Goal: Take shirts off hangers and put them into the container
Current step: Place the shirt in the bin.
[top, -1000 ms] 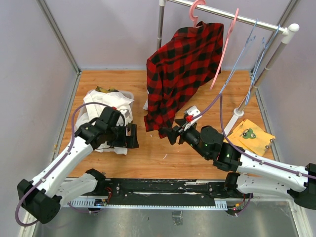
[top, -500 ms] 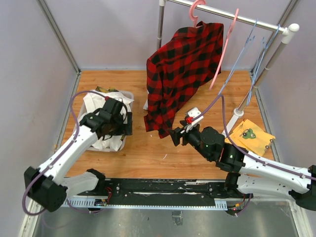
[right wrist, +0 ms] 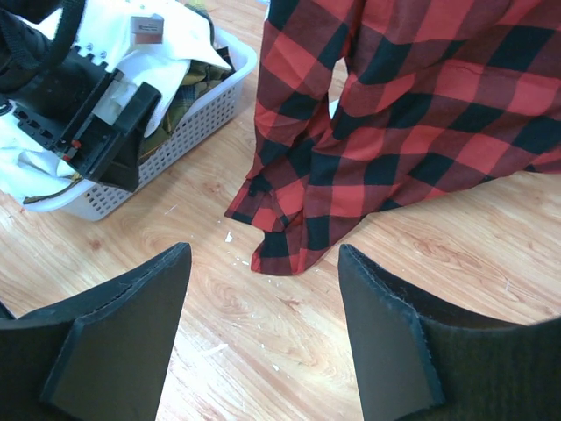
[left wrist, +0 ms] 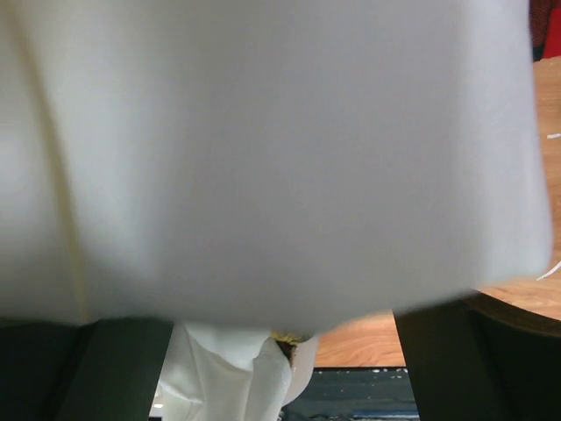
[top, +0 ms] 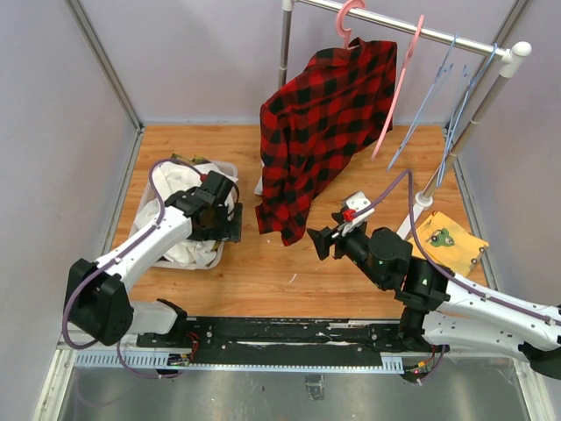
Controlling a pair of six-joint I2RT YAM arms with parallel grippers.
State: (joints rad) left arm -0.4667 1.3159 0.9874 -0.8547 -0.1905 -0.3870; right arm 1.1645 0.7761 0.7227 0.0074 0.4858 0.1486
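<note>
A red-and-black plaid shirt (top: 329, 132) hangs from a pink hanger (top: 349, 17) on the rail, and its hem (right wrist: 289, 237) touches the wooden floor. Beside it hang an empty pink hanger (top: 399, 88) and thin blue hangers (top: 443, 88). The white container (top: 226, 168) at the left holds a white shirt (top: 180, 189) over yellow-green plaid cloth (right wrist: 180, 105). My left gripper (top: 230, 224) hovers open at the container's right side. White cloth (left wrist: 263, 158) blurs most of its view. My right gripper (right wrist: 263, 351) is open above bare floor, just short of the red hem.
The rail's left pole (top: 285, 53) stands behind the red shirt, and its right pole (top: 469, 123) comes down to a base (top: 421, 202). A flat yellow cloth (top: 445, 241) lies at the right. Grey walls close in the floor on three sides.
My left gripper has moved toward the back and slightly down at the container's right side. My right gripper has drawn back to the right, away from the red hem, and opened slightly.
</note>
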